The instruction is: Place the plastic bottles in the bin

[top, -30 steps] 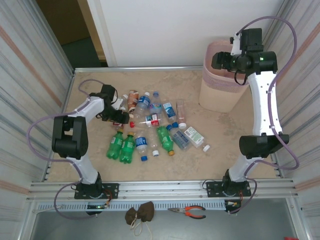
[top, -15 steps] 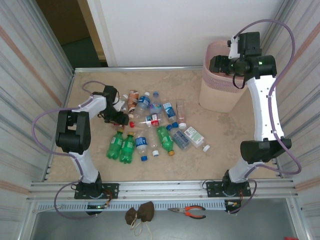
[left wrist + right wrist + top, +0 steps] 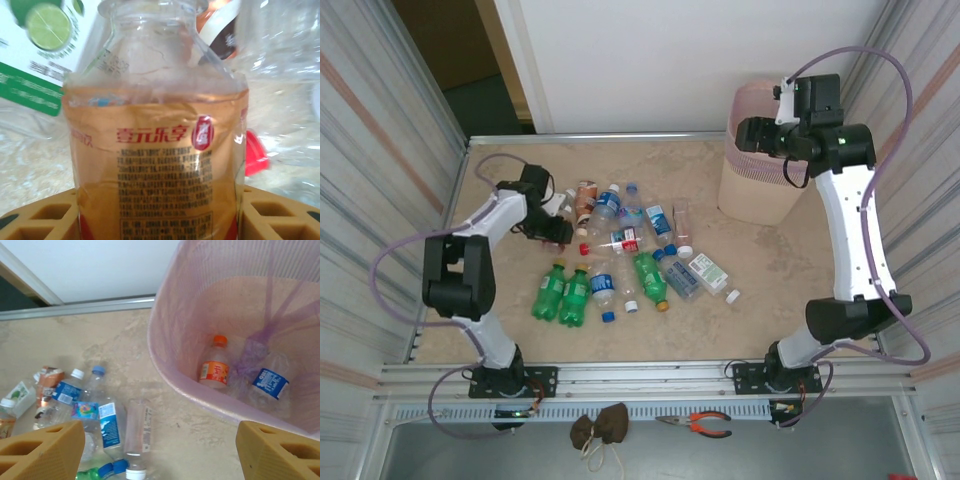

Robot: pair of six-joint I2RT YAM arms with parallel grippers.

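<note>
Left wrist view puts us right up close to a clear orange-label bottle (image 3: 155, 165). The left gripper (image 3: 159, 222) has its two yellow pads (image 3: 65, 222) pressed on both sides of it, low down on the label. From above, this gripper is at the far left of the pile of bottles (image 3: 620, 265) on the table (image 3: 780, 270). The bin (image 3: 748, 195) stands at the far right, well apart from this bottle. Two bottles lie inside it, one with an orange cap (image 3: 214, 369) and one with a blue label (image 3: 269, 384). The right gripper (image 3: 160, 450) hangs over the bin's near left rim with its fingers wide apart and nothing between them. What could go wrong? The bottle is round and smooth, so we think it could slide or spin out of the pads when it is lifted. Other things crowd close, with a red cap (image 3: 254, 152) and a lime label (image 3: 45, 45) just beside it, so they could get dragged along or roll away. The trip to the bin is long, and a loose hold could drop the bottle on the way. The right arm is over the bin, so our two arms could bump there. A low carry could also knock the rim.
</note>
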